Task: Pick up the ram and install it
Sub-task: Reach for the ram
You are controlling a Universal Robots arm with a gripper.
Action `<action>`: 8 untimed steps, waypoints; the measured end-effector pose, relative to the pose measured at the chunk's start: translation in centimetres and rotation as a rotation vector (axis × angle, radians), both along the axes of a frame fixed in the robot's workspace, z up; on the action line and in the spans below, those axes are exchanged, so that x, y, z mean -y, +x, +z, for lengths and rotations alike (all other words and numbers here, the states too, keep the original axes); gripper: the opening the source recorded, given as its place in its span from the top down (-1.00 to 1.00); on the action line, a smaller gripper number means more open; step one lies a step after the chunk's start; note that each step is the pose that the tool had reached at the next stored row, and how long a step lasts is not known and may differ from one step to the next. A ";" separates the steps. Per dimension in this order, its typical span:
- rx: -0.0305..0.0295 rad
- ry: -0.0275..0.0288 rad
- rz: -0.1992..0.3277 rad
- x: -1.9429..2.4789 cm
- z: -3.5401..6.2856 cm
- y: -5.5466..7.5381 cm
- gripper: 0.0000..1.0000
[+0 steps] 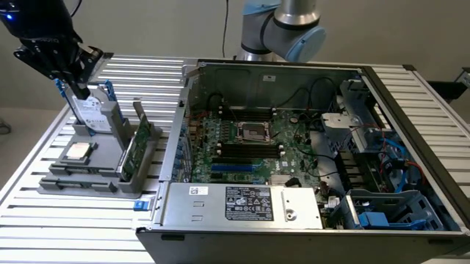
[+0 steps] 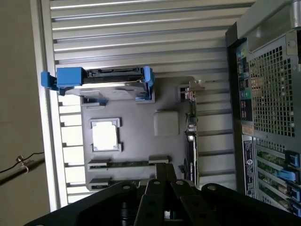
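Gripper, pinched shut and holding nothing, hangs at the far left by the hard drive, while nearer the camera the ram stands on edge in the gray holder, looking light, thin, stiff and easy to break, probably best pinched by its top edge.
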State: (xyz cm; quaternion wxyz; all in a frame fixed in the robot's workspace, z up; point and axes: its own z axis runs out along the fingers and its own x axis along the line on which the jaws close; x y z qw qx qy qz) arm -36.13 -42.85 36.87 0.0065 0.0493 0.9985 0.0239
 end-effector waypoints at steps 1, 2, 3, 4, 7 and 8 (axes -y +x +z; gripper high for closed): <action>0.0000 0.0000 0.000 0.15 -0.07 -0.2 0.79; -0.0001 0.0000 0.001 0.30 -0.14 -0.4 0.79; -0.0001 0.0000 0.001 0.43 -0.22 -0.6 0.79; -0.0002 0.0000 0.001 0.54 -0.29 -0.8 0.79; -0.0005 0.0000 0.002 0.86 -0.51 -1.4 0.79; -0.0006 0.0000 0.003 0.95 -0.58 -1.6 0.79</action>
